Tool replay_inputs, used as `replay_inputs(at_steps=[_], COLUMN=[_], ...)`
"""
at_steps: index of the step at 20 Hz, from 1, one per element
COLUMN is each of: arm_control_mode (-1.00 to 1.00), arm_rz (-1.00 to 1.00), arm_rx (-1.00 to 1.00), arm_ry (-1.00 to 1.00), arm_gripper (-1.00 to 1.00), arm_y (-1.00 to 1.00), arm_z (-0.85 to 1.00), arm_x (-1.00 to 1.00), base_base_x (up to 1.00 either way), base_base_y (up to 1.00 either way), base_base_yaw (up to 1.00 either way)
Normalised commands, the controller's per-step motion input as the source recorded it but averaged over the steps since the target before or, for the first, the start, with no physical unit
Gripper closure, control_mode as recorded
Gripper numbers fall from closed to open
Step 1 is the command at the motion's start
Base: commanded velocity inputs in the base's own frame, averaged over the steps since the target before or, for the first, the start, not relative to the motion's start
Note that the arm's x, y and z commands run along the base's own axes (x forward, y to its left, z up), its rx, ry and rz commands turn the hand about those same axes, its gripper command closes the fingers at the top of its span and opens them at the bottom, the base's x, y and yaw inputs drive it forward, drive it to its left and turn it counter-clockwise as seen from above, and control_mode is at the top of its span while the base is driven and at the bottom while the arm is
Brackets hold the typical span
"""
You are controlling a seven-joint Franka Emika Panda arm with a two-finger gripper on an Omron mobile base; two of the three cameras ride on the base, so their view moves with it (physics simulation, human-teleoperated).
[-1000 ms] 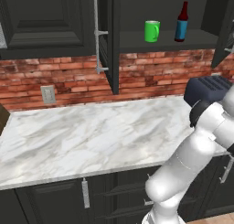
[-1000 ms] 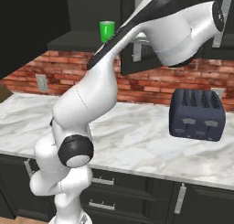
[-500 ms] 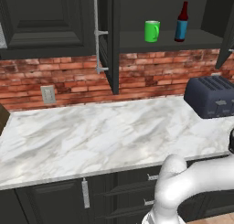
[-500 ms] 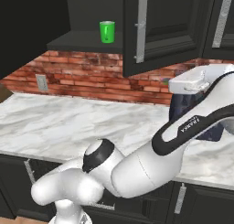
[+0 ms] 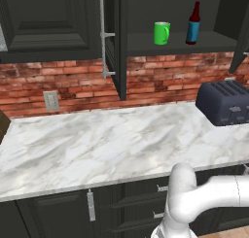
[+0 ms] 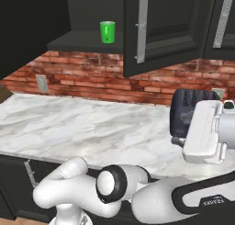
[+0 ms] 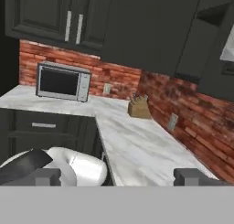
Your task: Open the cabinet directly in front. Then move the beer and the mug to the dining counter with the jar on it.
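The dark cabinet [image 5: 146, 8] stands open, its left door [image 5: 118, 42] swung out edge-on and its right door [image 6: 174, 26] swung out with a silver bar handle [image 6: 141, 24]. On its shelf stand the green mug [image 5: 162, 33] [image 6: 107, 32] and, to the right of it, the taller beer [image 5: 193, 24] with a blue label. My gripper [image 7: 118, 177] is open, with nothing between its widely spread fingertips [image 7: 45, 176]. It is low, far from the shelf, and faces along a side counter. The dining counter and the jar are out of view.
A dark toaster [image 5: 226, 102] sits at the right of the marble worktop [image 5: 97, 149], with my white hand [image 6: 205, 132] in front of it. An outlet [image 5: 50, 100] is on the brick wall. The hand view holds a microwave [image 7: 61, 82] and a knife block [image 7: 139, 108].
The arm has swung down from the cabinet's right door to low at the right. The gripper has let go of the door and opened wide. Mug and beer have not moved.
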Motion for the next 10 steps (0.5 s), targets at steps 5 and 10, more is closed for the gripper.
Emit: replay_inputs(at_steps=[5,10], arm_control_mode=[-1.0,-1.0], arm_rz=[0.0,-0.09], arm_rx=[-0.25,-0.08], arm_ry=[-0.29,-0.23], arm_gripper=[-1.0,-1.0], arm_y=[1.0,1.0], arm_z=[-1.0,-1.0], arm_x=[-1.0,-1.0], base_base_x=[0.0,0.0], base_base_y=[0.0,0.0], base_base_yaw=[0.0,0.0])
